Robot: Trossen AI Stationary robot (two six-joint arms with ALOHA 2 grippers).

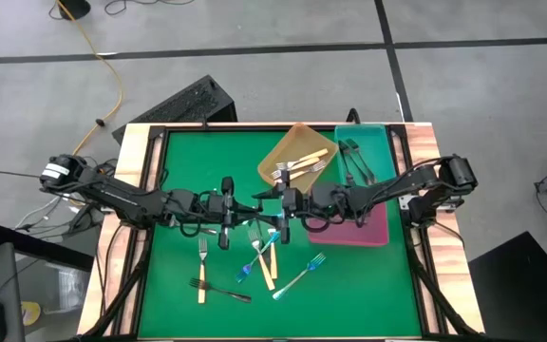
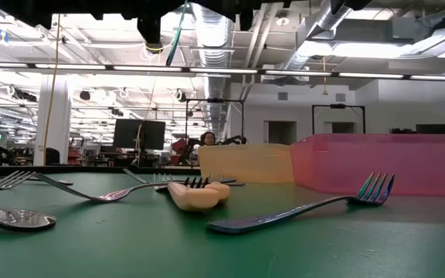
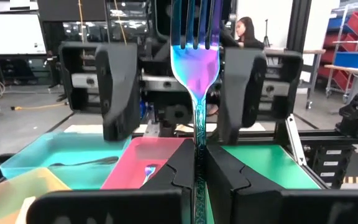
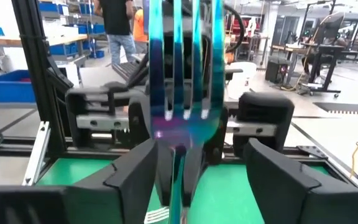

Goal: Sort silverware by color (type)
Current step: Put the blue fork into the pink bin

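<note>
Above the middle of the green-topped counter [image 1: 179,180], the two dark arms meet tip to tip. The left gripper [image 3: 197,158] is clamped on the thin handle of a shiny iridescent blue-teal fork [image 3: 195,59], tines pointing toward the other arm. The right gripper [image 4: 194,162] faces it with its fingers [image 4: 272,171] spread apart either side of that fork's tines, not touching them. Toward twelve o'clock on the counter an orange rectangular tray [image 1: 272,157] holds cream-handled forks with silver tines [image 1: 304,161]; at one o'clock a teal rectangular tray [image 1: 380,152] holds all-black forks [image 1: 357,160], and a pink rectangular tray [image 1: 373,233] lies at three o'clock under the right arm. Toward six o'clock, loose mixed forks [image 1: 254,261] lie scattered on the green surface.
</note>
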